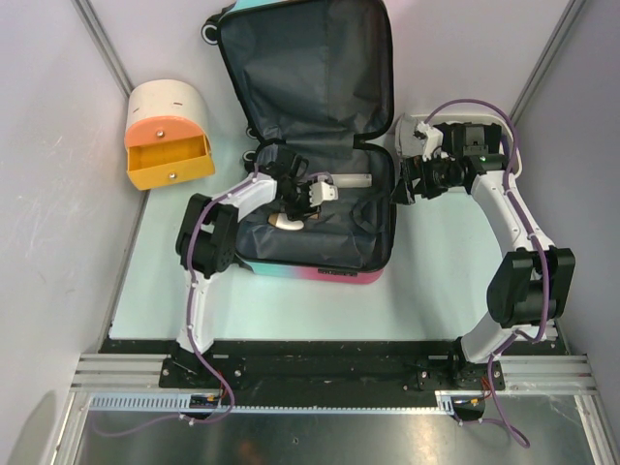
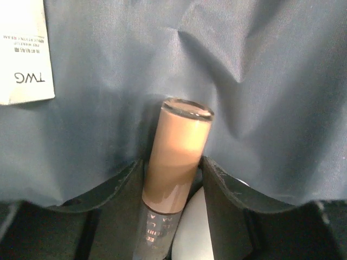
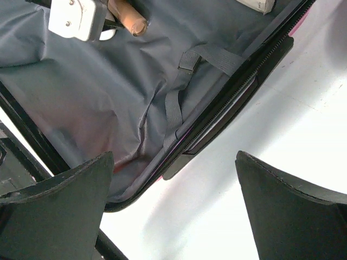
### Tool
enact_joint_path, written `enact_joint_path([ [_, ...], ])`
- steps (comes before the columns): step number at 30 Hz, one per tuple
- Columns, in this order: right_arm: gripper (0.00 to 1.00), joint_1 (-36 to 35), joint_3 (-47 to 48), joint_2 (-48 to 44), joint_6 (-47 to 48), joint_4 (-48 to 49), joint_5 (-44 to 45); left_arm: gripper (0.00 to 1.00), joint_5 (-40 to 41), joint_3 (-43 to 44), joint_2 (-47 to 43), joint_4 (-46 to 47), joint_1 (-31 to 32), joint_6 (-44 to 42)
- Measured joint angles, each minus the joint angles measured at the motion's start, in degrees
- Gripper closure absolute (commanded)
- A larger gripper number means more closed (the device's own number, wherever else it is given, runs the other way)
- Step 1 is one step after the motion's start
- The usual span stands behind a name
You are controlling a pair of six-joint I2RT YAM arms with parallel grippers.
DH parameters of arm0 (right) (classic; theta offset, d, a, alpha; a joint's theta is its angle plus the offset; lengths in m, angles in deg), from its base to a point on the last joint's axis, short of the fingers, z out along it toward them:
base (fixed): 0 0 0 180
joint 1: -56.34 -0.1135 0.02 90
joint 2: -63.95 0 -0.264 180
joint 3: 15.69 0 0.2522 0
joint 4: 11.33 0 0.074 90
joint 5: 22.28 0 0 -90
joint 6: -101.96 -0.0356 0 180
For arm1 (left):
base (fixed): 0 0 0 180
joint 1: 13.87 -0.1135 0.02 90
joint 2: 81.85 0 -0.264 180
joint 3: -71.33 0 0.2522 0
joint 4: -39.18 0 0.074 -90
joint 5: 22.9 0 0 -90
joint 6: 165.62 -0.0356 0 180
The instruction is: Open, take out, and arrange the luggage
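Observation:
The luggage lies open on the table, lid folded back, dark grey lining showing in both halves. My left gripper reaches into the near half and is closing on a beige cosmetic tube, which stands between its fingers just above the lining. A white rounded object lies beside the tube. The right wrist view shows the same tube at top left. My right gripper hangs open outside the luggage's right rim, over bare table, nothing between its fingers.
A cream-and-orange drawer box stands at the far left with its orange drawer pulled out. A long white item lies in the near half by the hinge. A grey strap crosses the lining. The white item has print on one end.

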Motion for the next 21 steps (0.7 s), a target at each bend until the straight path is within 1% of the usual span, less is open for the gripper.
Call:
enact_joint_path([
  [1,0.0,0.0,0.0,0.0,0.0,-0.02,0.0,0.48,0.76,0.28,0.2,-0.5,0.37,-0.09],
  [2,0.0,0.0,0.0,-0.02,0.0,0.0,0.0,0.54,1.44,0.83,0.39,-1.05,0.63,-0.28],
  [4,0.0,0.0,0.0,0.0,0.0,-0.02,0.0,0.62,1.84,1.66,0.74,-2.14,0.83,-0.68],
  [5,0.0,0.0,0.0,-0.02,0.0,-0.02,0.0,0.74,1.79,1.86,0.85,-2.71,0.83,-0.98],
  [8,0.0,0.0,0.0,0.0,-0.02,-0.02,0.0,0.87,1.7,2.05,0.85,-3.65,0.9,-1.95],
  [9,0.0,0.0,0.0,-0.02,-0.02,0.0,0.0,0.9,1.64,2.14,0.85,-3.87,0.9,-2.25],
  [11,0.0,0.0,0.0,0.0,-0.02,0.0,-0.02,0.95,1.49,2.25,0.83,-4.0,0.9,-2.49],
  [14,0.0,0.0,0.0,0.0,-0.02,0.0,0.0,0.99,1.4,2.73,0.79,-4.59,0.9,-2.29],
  [18,0.0,-0.13,0.0,-0.02,-0.02,0.02,-0.04,1.0,1.38,3.98,-0.48,-6.54,0.87,-0.81],
  [21,0.0,-0.35,0.0,0.0,-0.02,0.04,-0.07,1.0,1.33,5.33,-3.04,-7.23,0.76,0.68],
])
